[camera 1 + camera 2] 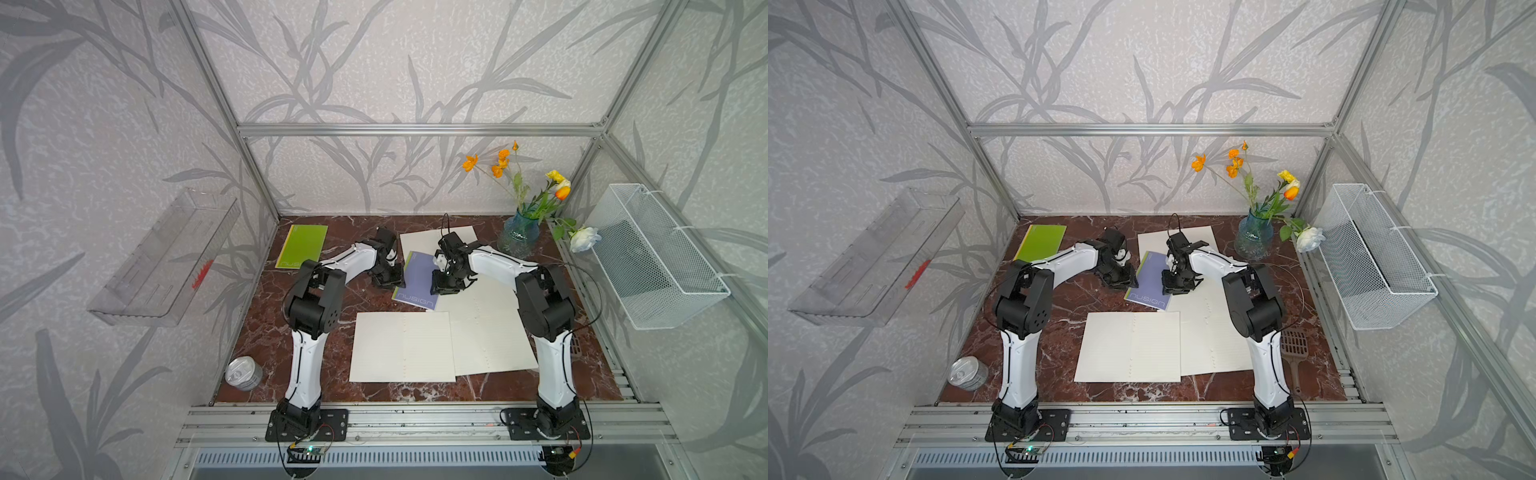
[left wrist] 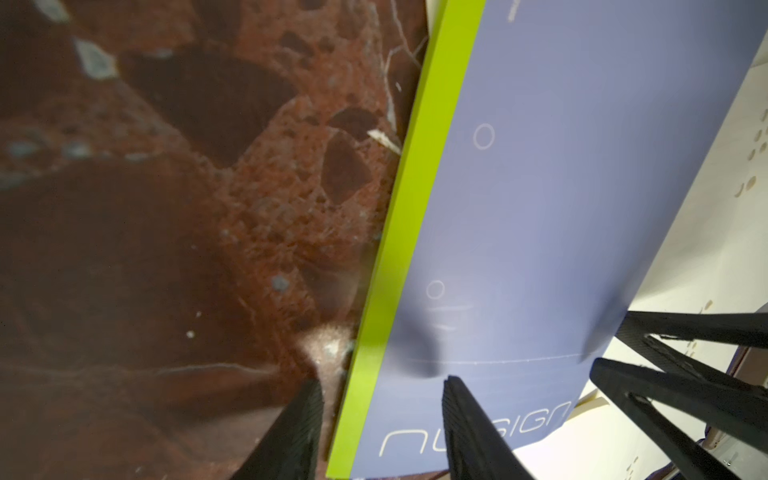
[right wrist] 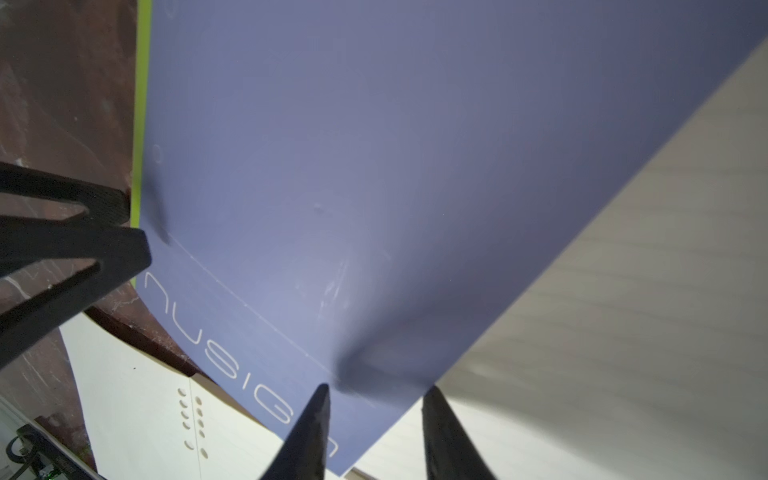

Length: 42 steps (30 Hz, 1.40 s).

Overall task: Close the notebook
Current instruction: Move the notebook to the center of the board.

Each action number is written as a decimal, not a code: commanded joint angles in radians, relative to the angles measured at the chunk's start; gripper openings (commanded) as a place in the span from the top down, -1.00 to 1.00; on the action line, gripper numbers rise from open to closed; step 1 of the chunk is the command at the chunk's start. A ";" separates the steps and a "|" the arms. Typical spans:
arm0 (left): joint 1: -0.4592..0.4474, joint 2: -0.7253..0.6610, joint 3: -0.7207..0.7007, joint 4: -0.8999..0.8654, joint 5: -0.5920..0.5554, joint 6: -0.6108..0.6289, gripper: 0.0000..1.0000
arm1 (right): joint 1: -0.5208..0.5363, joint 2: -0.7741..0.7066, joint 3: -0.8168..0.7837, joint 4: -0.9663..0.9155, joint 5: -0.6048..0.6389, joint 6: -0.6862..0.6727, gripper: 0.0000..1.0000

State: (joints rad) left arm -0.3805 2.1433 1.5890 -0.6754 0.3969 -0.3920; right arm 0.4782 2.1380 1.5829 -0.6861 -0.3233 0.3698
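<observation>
While both pincers sit low on the purple notebook, I see each one parted.
Left pincer (image 2: 380, 432) straddles its green spine edge; right pincer (image 3: 374, 432) straddles the free edge. Notebook (image 1: 417, 278) lies closed over white sheets (image 1: 486, 328), mid-counter (image 1: 266, 328).

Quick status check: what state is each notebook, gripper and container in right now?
Purple notebook: closed, cover up.
Green notebook: closed, flat.
Front white notebook: open, pages up.
Left gripper: open, straddling the purple notebook's green edge.
Right gripper: open, straddling its opposite edge.
Can: upright, sealed.
</observation>
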 commanded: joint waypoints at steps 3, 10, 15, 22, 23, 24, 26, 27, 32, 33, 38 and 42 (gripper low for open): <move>0.007 0.057 0.035 -0.033 0.016 0.040 0.03 | 0.009 0.054 0.041 -0.040 0.001 -0.002 0.43; 0.020 0.053 0.026 -0.033 0.060 0.048 0.08 | 0.033 0.101 0.094 -0.064 0.001 -0.019 0.52; 0.040 -0.014 -0.037 0.050 0.148 0.017 0.08 | 0.057 0.127 0.142 -0.084 0.001 -0.024 0.53; 0.043 -0.065 -0.055 0.079 0.220 0.012 0.07 | 0.092 0.154 0.172 -0.089 0.000 -0.021 0.53; 0.043 -0.076 -0.061 0.081 0.223 0.012 0.07 | 0.097 0.157 0.176 -0.088 0.000 -0.022 0.53; 0.044 -0.088 -0.066 0.087 0.225 0.008 0.07 | 0.100 0.159 0.179 -0.089 0.000 -0.022 0.53; 0.046 -0.115 -0.080 0.099 0.234 0.001 0.07 | 0.106 0.166 0.188 -0.090 -0.002 -0.021 0.53; 0.046 -0.127 -0.086 0.104 0.237 0.000 0.06 | 0.108 0.168 0.190 -0.090 -0.003 -0.021 0.53; 0.057 -0.152 -0.098 0.104 0.232 -0.007 0.08 | 0.119 0.186 0.217 -0.095 -0.010 -0.019 0.53; 0.058 -0.151 -0.099 0.103 0.233 -0.007 0.09 | 0.121 0.187 0.221 -0.096 -0.011 -0.018 0.53; 0.063 -0.150 -0.103 0.104 0.238 -0.008 0.15 | 0.131 0.206 0.254 -0.099 -0.023 -0.016 0.53; 0.064 -0.149 -0.115 0.129 0.260 -0.020 0.16 | 0.140 0.227 0.287 -0.104 -0.034 -0.012 0.53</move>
State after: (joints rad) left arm -0.2901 2.0167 1.4921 -0.5907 0.5297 -0.3969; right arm 0.5621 2.3013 1.8458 -0.8642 -0.2474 0.3641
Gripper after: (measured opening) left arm 0.423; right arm 0.235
